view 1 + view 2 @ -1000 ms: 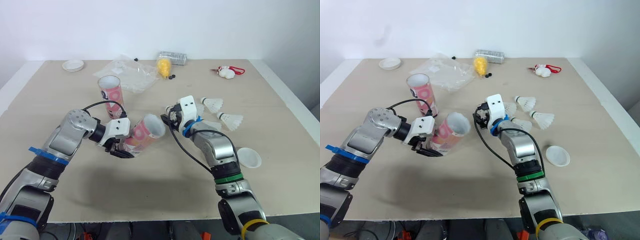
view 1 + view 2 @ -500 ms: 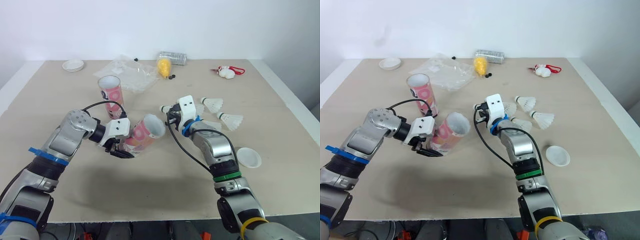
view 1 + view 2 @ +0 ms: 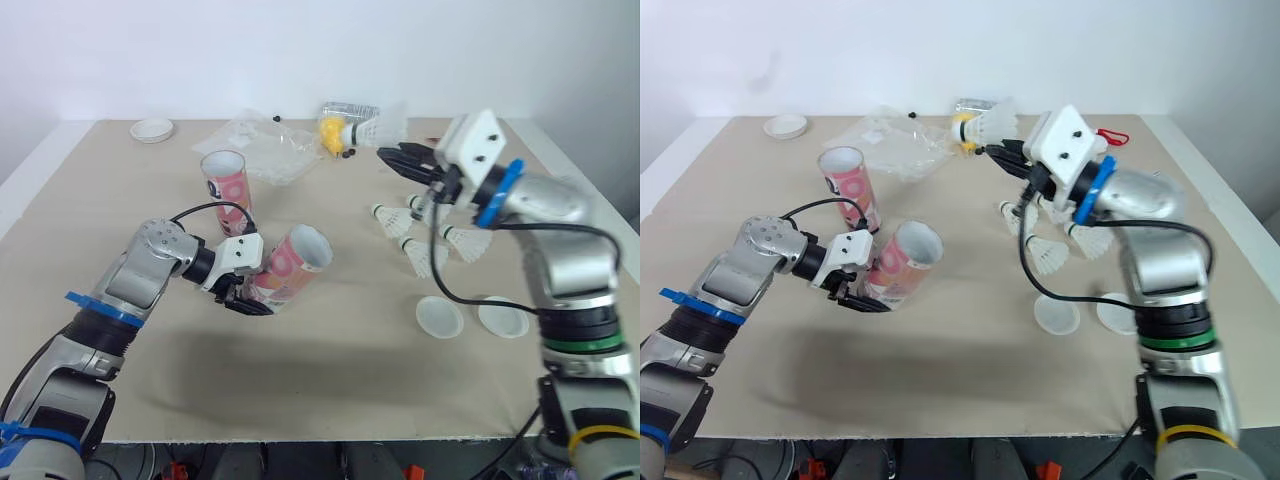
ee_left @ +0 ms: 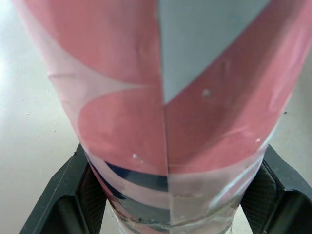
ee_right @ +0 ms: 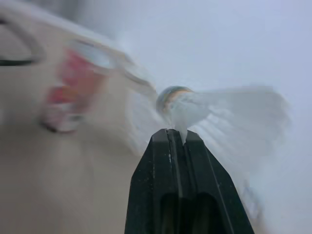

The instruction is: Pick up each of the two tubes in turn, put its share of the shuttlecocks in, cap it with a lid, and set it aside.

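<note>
My left hand [image 3: 243, 298] is clamped on the lower end of a pink tube [image 3: 295, 265], one finger on each side. The tube is tilted low over the desk [image 3: 330, 380], its open mouth raised and turned toward my right; whether its base touches the desk I cannot tell. My right hand [image 3: 385, 150] is lifted above the far middle of the desk, fingers pinched together on a shuttlecock [image 3: 362, 131] just behind its cork, which points to my left. A second tube [image 3: 224, 180] stands upright and open beyond the held one, apart from it. More shuttlecocks [image 3: 420, 258] lie under my right arm, and two white lids [image 3: 440, 316] lie side by side nearer me.
</note>
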You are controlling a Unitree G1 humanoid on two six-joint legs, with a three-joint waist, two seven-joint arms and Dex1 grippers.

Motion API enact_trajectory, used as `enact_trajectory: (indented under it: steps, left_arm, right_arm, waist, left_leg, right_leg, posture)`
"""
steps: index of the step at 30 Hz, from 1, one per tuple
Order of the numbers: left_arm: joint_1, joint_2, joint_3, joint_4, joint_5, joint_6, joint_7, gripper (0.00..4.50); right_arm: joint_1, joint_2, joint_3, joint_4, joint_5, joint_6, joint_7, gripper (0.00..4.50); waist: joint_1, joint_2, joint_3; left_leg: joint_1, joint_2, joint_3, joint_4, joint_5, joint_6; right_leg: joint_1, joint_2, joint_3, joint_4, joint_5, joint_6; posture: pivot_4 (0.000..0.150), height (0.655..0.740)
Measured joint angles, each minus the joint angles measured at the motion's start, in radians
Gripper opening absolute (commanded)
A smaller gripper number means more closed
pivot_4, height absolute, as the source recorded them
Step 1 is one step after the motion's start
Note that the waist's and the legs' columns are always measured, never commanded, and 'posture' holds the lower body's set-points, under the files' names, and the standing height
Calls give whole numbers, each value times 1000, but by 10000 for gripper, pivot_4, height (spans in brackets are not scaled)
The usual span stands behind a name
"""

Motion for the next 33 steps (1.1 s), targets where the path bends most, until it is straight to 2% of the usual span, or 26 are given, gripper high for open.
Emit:
enact_trajectory:
  steps: [3,9,21,22,23,24,25,26,30,33]
  left_arm:
    - [-11,-14,-3,10,0,10,-7,30903]
    - [-21,-26,-4,28,1,16,-12,30903]
    - [-29,-31,-6,37,5,19,-12,30903]
    - [-29,-32,-6,37,5,19,-12,30903]
    - [-29,-32,-6,37,5,19,-12,30903]
    - [-29,-32,-6,37,5,20,-12,30903]
    - [-29,-33,-6,37,5,20,-12,30903]
    - [-29,-33,-6,37,5,20,-11,30903]
    - [-29,-33,-6,37,5,22,-11,30903]
    - [-31,-36,-9,35,4,21,-12,30903]
  right_arm:
    - [8,-81,35,-29,0,-133,152,360]
    - [8,-109,82,-101,19,-244,295,360]
    - [-10,-99,193,-40,-91,-369,344,360]
    - [-13,-93,204,-36,-100,-378,351,6439]
    - [-14,-89,214,-36,-102,-381,358,8181]
    - [-15,-86,222,-35,-105,-385,360,13644]
    - [-19,-79,229,-31,-106,-386,361,16872]
    - [-20,-78,229,-30,-106,-386,361,23184]
    - [-23,-71,217,-33,-71,-328,345,39336]
    - [48,-63,105,-107,85,-70,240,39336]
  waist:
    - [9,1,1]
    - [14,1,1]
    - [15,1,1]
    - [15,1,1]
    - [15,1,1]
    - [15,1,1]
    - [15,1,1]
    - [16,1,1]
    - [16,1,1]
    - [21,0,1]
  left_leg:
    - [0,0,0,0,0,0]
    - [-1,0,0,1,0,0]
    - [-1,0,0,2,0,0]
    - [-1,0,0,2,0,0]
    - [-1,0,0,2,0,0]
    - [-1,0,0,2,0,0]
    - [-1,0,0,2,0,0]
    - [-1,-1,0,2,0,0]
    - [-1,0,0,2,0,0]
    - [-1,0,-1,2,0,0]
  right_leg:
    - [0,0,0,0,0,0]
    - [0,-1,0,0,0,0]
    - [0,-1,0,0,0,0]
    - [0,-1,0,0,0,0]
    - [0,-1,0,0,0,0]
    - [0,-1,0,0,0,0]
    - [0,-1,0,0,0,0]
    - [0,-1,0,0,0,0]
    - [0,-1,0,0,0,-1]
    - [1,-1,-1,0,1,-2]
  posture:
    - [1500,7400]
    - [1500,7400]
    - [1500,7400]
    - [1500,7400]
    - [1500,7400]
    - [1500,7400]
    - [1500,7400]
    - [1500,7400]
    - [1500,7400]
    - [1500,7400]
